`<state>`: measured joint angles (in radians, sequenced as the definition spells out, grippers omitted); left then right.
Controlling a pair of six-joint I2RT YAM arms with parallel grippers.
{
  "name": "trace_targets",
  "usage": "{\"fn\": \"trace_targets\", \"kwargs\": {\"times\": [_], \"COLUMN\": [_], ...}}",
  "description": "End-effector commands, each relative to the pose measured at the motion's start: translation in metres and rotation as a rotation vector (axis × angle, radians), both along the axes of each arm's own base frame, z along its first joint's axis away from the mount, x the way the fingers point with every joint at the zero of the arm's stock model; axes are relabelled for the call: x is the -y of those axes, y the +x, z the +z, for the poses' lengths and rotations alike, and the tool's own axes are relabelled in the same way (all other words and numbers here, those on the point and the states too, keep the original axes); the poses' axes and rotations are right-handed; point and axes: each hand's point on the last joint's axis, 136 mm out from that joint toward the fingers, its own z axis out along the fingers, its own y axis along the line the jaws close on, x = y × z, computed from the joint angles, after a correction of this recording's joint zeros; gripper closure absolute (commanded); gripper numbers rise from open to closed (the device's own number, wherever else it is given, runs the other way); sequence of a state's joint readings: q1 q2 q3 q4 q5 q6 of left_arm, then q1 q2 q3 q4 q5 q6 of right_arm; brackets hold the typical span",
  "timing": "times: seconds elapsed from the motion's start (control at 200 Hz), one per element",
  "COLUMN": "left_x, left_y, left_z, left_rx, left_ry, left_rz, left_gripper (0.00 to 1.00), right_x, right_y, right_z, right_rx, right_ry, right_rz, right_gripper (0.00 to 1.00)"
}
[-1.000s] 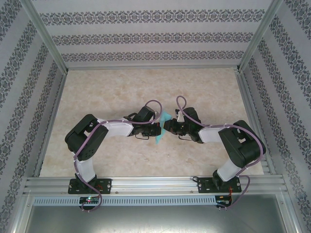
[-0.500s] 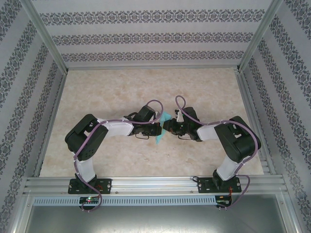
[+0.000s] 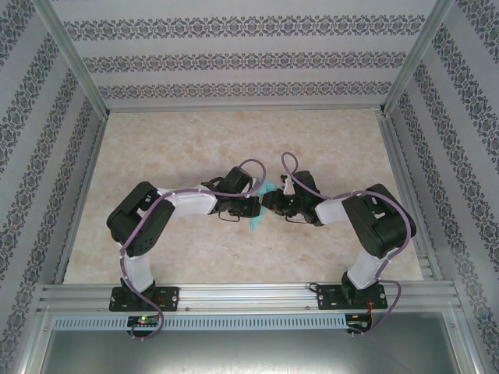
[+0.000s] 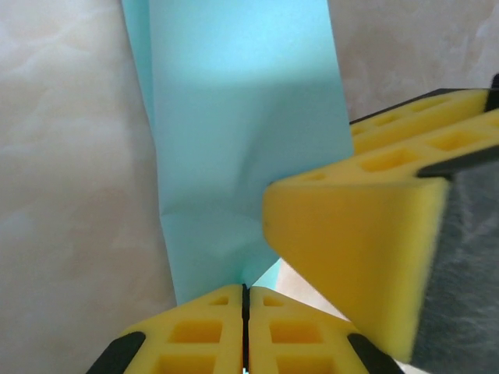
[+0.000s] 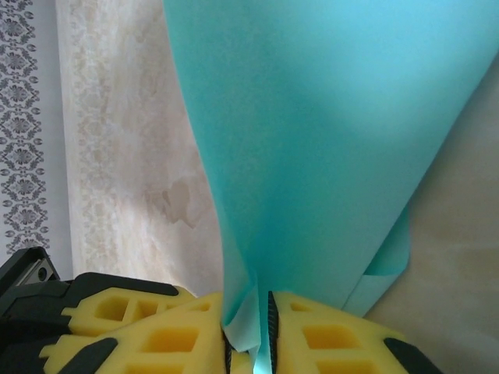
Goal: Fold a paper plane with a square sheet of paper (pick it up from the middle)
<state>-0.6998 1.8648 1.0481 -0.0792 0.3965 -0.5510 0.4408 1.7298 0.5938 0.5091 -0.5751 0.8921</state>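
At frame centre from above, a thin, creased teal sheet of paper [image 3: 256,221] stands up. The left gripper [image 4: 245,294] pinches its edge between yellow foam fingers [image 4: 203,335]; the right gripper's are parted around it.

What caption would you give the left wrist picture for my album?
Left gripper pinched shut on a folded teal paper sheet, marbled table behind.

Pale marbled tabletop [image 3: 195,140] beneath the fingers [image 4: 351,257]; striped patterned walls [image 3: 242,58] beyond them and to either side; aluminium rails [image 3: 249,294] behind them; light soft and even.
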Motion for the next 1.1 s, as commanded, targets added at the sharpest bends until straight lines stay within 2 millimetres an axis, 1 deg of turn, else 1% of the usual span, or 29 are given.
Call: {"fn": "trace_targets", "kwargs": {"times": [0.0, 0.095, 0.29, 0.405, 0.455, 0.515, 0.585, 0.689, 0.804, 0.894, 1.094], "left_x": [0.017, 0.018, 0.015, 0.01, 0.004, -0.005, -0.013, -0.019, -0.015, -0.01, -0.007], "left_y": [-0.007, -0.007, -0.007, -0.008, -0.01, -0.013, -0.017, -0.025, -0.035, -0.039, -0.037], "left_z": [0.007, 0.013, 0.024, 0.031, 0.033, 0.033, 0.032, 0.025, 0.016, 0.014, 0.011], "left_rx": [0.013, 0.021, 0.04, 0.055, 0.069, 0.083, 0.087, 0.083, 0.076, 0.085, 0.102], "left_ry": [-0.025, -0.027, -0.014, -0.003, 0.014, 0.04, 0.058, 0.084, 0.092, 0.101, 0.12], "left_rz": [-0.079, -0.085, -0.092, -0.081, -0.068, -0.05, -0.038, -0.031, -0.042, -0.052, -0.052], "left_gripper": [0.87, 0.84, 0.77, 0.69, 0.65, 0.62, 0.61, 0.61, 0.61, 0.61, 0.67], "right_x": [-0.004, -0.001, 0.001, 0.007, 0.009, 0.011, 0.014, 0.015, 0.018, 0.019, 0.023], "right_y": [0.002, 0.0, 0.0, -0.001, -0.001, -0.002, -0.001, -0.002, -0.002, -0.002, -0.004], "right_z": [0.001, -0.004, -0.004, -0.006, -0.007, -0.008, -0.008, -0.009, -0.01, -0.01, -0.011], "right_rx": [0.009, 0.005, 0.013, 0.014, 0.013, 0.011, 0.011, 0.006, 0.005, 0.006, 0.003], "right_ry": [0.005, -0.017, -0.023, -0.052, -0.056, -0.061, -0.065, -0.064, -0.065, -0.07, -0.086], "right_rz": [0.02, 0.016, 0.013, 0.007, 0.003, 0.004, 0.002, -0.001, -0.004, -0.004, -0.009], "right_gripper": [0.84, 0.9, 1.0, 1.0, 1.0, 1.0, 1.0, 1.0, 1.0, 1.0, 1.0]}}
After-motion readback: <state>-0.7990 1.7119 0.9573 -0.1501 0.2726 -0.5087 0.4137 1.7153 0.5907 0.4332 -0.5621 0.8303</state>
